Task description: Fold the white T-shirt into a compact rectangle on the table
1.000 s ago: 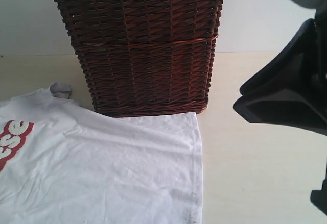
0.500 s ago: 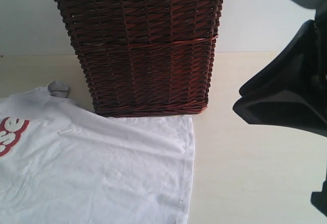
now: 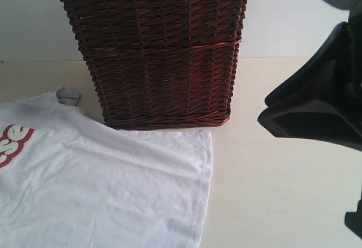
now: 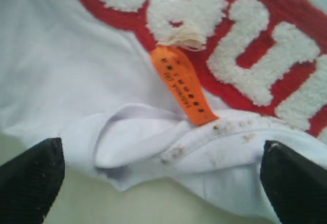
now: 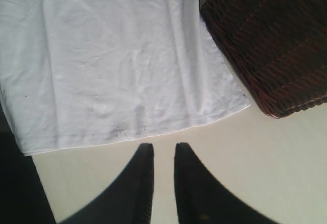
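The white T-shirt [image 3: 102, 186] is spread flat on the table [image 3: 271, 191], touching the wicker basket [image 3: 155, 50]. The left gripper [image 4: 163, 183] is opened wide over the hem beside the orange tag [image 4: 183, 85], nothing held. The right gripper [image 5: 163, 157] is nearly closed and empty, just off the hem.

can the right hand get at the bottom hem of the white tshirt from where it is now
Probably yes. The right hand hovers over bare pale cream tabletop just off the hem of the white cotton T-shirt, fingers nearly together and empty. Nothing lies between them; the brown wicker basket stands off to one side.
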`<state>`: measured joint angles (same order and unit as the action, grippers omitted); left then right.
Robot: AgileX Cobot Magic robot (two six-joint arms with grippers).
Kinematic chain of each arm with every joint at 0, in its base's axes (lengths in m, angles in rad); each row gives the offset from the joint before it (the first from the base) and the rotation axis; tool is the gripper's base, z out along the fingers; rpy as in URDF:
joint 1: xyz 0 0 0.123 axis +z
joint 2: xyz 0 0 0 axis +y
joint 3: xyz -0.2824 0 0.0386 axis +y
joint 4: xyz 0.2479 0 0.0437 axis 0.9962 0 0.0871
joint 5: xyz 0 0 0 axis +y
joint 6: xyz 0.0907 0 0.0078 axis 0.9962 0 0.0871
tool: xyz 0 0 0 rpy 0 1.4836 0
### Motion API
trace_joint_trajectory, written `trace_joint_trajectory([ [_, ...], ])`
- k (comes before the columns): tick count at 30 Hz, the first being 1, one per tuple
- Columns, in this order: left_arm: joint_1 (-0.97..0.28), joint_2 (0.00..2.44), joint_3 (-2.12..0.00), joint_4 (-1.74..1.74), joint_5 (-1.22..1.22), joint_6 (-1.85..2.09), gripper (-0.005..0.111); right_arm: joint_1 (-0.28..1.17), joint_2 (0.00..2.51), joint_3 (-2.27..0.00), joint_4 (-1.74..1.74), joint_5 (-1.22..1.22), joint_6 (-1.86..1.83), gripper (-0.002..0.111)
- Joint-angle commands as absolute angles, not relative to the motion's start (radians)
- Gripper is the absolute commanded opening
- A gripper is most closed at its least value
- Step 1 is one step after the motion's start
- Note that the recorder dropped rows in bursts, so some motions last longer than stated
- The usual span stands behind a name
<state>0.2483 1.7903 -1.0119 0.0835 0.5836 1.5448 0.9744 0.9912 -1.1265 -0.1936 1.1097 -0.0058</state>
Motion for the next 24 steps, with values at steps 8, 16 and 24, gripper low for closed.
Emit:
trace_joint_trajectory([
  [8,0.250,1.846,-0.987,-0.134,0.751,1.592,0.105,0.972,0.993,-1.124,-0.176,1.118,-0.007,0.017],
  [16,0.339,1.882,-1.032,0.101,0.520,1.515,0.105,0.972,0.993,-1.124,-0.189,1.118,-0.007,0.017],
  [24,0.492,1.897,-1.100,0.112,0.402,1.469,0.105,0.972,0.993,-1.124,-0.210,1.118,-0.007,0.017],
])
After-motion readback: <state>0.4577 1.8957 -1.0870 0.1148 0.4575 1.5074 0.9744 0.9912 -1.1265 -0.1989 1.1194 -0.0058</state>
